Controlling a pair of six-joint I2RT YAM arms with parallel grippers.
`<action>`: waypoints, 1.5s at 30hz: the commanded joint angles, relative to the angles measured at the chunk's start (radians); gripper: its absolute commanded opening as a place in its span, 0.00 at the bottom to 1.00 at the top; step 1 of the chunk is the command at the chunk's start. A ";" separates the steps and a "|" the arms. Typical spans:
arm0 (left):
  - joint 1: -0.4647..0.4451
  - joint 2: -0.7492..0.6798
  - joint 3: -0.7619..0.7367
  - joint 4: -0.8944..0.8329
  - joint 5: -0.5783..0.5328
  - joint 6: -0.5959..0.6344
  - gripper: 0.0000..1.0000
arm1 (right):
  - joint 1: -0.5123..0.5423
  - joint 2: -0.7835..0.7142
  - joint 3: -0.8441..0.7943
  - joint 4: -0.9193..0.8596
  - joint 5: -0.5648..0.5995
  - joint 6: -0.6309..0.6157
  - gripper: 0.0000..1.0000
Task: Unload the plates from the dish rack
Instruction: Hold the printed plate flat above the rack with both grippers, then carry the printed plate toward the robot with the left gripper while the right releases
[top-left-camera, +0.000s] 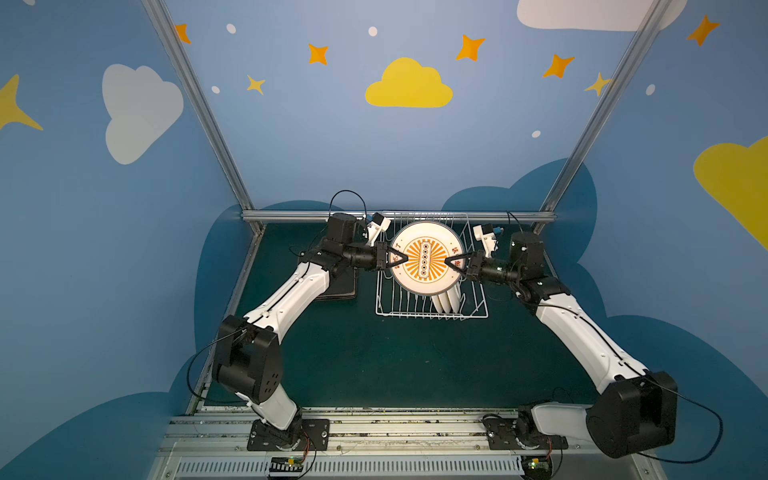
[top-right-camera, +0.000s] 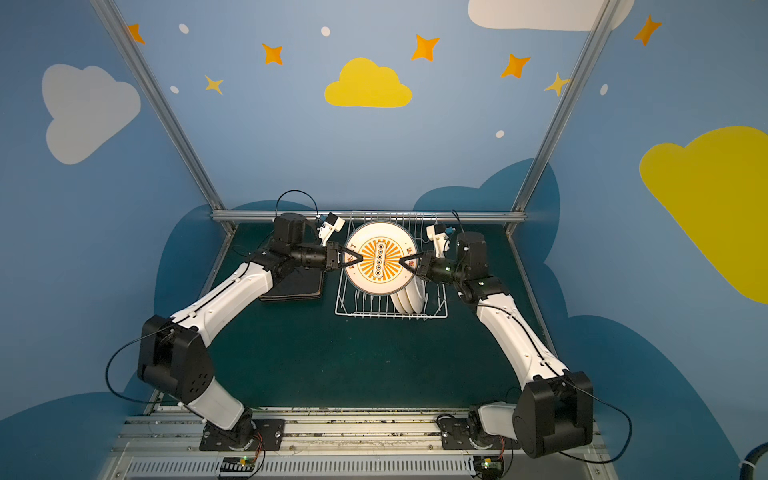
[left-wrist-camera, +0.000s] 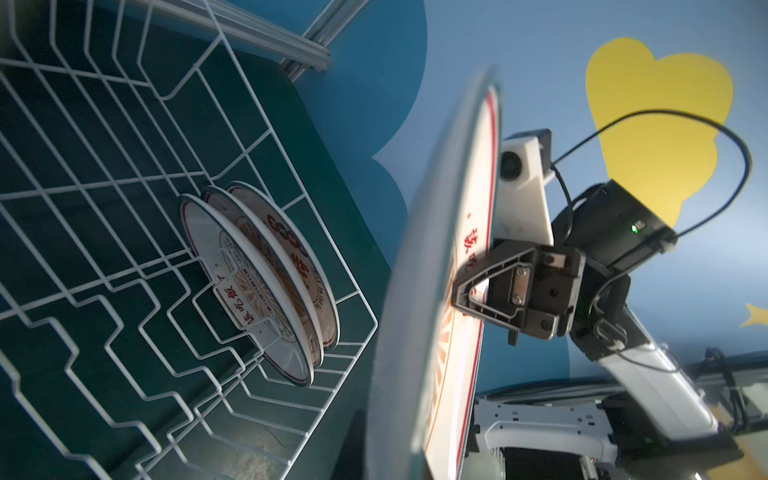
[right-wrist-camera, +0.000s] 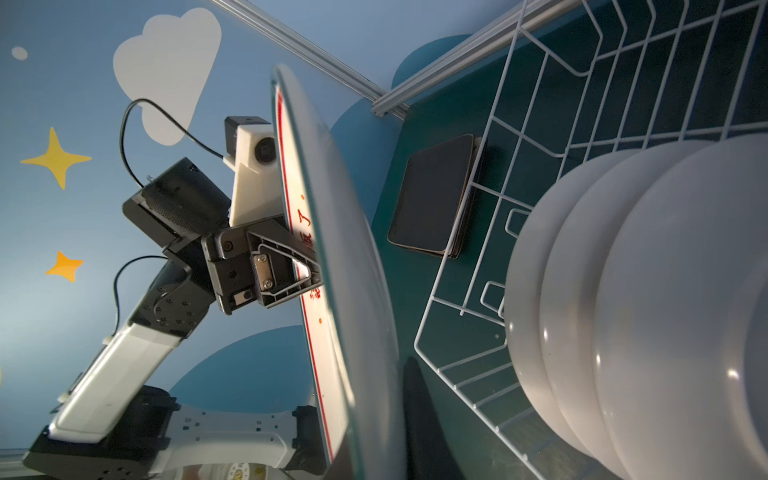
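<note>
The left arm (top-left-camera: 286, 299) and the right arm (top-left-camera: 582, 332) have white shells and black joints. Black cables (left-wrist-camera: 748, 166) loop beside them. White camera housings (left-wrist-camera: 521, 199) sit on the wrists. The right gripper (left-wrist-camera: 459, 297) shows black triangular frames and silver screws.

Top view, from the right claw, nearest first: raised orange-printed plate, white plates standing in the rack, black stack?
1. Round white plate with orange sunburst print: in the right claw, at its right rim.
2. Three round white plates standing in the white wire dish rack: near-right corner.
3. Stack of black rounded-square plates: outside the rack, left.
</note>
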 joint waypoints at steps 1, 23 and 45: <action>-0.017 -0.001 0.035 0.012 0.044 0.061 0.03 | 0.007 0.004 0.025 0.025 -0.028 0.020 0.00; 0.015 -0.224 -0.057 -0.180 -0.052 0.045 0.03 | 0.000 -0.073 0.095 -0.220 0.070 -0.144 0.86; 0.007 -0.666 -0.556 -0.508 -0.075 -0.029 0.03 | 0.104 -0.314 0.103 -0.651 0.360 -0.788 0.88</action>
